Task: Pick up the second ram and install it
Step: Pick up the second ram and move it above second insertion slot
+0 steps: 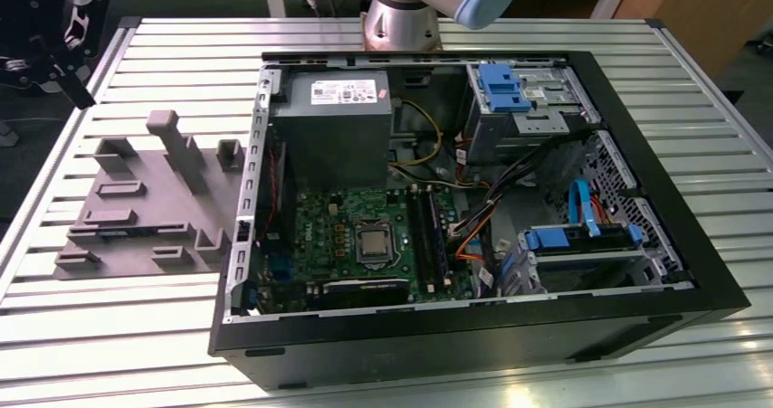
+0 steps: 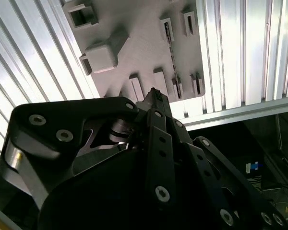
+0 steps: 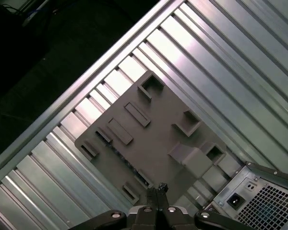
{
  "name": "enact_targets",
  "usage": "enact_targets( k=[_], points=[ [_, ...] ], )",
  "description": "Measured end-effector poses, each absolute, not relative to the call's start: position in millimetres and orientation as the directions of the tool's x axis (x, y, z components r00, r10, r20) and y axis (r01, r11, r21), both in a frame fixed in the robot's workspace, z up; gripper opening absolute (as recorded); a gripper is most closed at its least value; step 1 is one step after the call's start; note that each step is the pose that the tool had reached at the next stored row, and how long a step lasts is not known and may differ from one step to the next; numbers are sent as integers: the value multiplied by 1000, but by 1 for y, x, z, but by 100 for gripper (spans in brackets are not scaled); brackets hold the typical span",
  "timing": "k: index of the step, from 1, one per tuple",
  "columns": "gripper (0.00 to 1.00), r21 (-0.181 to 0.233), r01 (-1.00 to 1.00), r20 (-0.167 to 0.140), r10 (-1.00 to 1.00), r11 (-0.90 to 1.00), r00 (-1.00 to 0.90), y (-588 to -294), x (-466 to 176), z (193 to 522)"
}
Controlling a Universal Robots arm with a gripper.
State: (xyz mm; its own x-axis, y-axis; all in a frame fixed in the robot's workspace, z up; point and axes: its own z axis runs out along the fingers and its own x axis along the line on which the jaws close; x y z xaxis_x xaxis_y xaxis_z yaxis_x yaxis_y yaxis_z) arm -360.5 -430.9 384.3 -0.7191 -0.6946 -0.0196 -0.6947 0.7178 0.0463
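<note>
My gripper (image 3: pixel 159 188) hangs high above the grey fixture tray (image 3: pixel 153 139); in both wrist views its fingertips meet with nothing between them. In the second wrist view the gripper (image 2: pixel 153 92) points at the tray (image 2: pixel 144 43), where a thin dark ram stick stands in a pair of narrow slots. In the exterior view the tray (image 1: pixel 133 218) lies to the left of the open computer case (image 1: pixel 483 336). Long dark strips (image 1: pixel 425 232) stand side by side on the green motherboard (image 1: pixel 350 245). I cannot tell whether one of them is the second ram.
The case rests on a slatted aluminium table (image 1: pixel 121 336). Inside it are a grey power supply (image 1: pixel 332 118), blue drive brackets (image 1: pixel 501 87) and loose cables (image 1: pixel 483 218). The arm's base (image 1: pixel 405 14) stands behind the case. A case corner (image 3: pixel 259 196) shows beside the tray.
</note>
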Motion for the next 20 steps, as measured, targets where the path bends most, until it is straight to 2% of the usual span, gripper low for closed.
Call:
enact_targets(
  k=[10, 20],
  points=[
    [11, 46, -702, -20, -702, 711, -712, -431, -361, 384],
    [11, 46, -814, -20, -814, 579, -580, -431, -361, 383]
  ],
)
